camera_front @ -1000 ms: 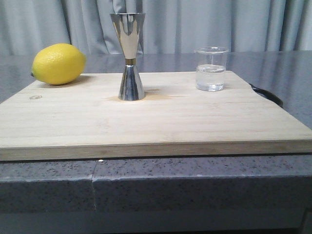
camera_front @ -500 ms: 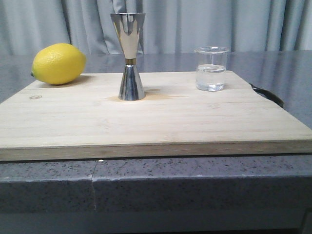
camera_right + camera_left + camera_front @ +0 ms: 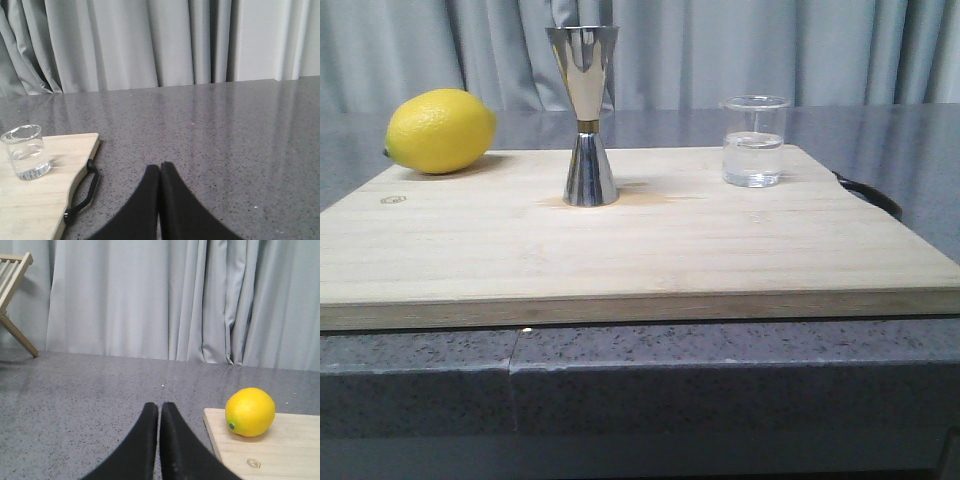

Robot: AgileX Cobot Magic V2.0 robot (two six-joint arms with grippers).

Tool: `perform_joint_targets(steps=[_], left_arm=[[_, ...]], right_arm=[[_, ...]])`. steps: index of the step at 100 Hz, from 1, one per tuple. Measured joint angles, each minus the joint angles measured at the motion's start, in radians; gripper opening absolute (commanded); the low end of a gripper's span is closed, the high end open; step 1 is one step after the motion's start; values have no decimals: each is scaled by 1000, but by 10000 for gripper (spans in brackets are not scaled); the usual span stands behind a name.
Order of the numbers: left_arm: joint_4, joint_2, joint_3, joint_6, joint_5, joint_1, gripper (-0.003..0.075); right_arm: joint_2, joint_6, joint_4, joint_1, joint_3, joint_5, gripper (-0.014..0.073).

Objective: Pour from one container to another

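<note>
Nothing on the board has moved since the earlier frames. Left to right on the cutting board [image 3: 650, 250]: lemon [image 3: 440, 130], steel jigger [image 3: 588, 115] upright mid-board, glass beaker [image 3: 753, 141] far right, part-filled with clear liquid. Right gripper [image 3: 160, 170], nearer the beaker, and left gripper [image 3: 160, 410] are both pinched closed, empty.

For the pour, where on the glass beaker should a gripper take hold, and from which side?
Probably the beaker is best gripped around its straight wall, above the liquid line and under the flared rim. It stands upright near the cutting board's right edge, so the right gripper, now shut beyond that edge, could come in level from the right, away from the jigger.
</note>
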Motion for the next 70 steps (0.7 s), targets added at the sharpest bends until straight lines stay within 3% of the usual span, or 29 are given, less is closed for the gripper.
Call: perform_joint_targets(steps=[29,70], left_arm=[[0,215,-284,64,168,0,-19],[0,265,-302,70,176,0,-19]], right_arm=[[221,-54,0,0,-258,104,-62],[272,-59,0,0,-293,97,-62]])
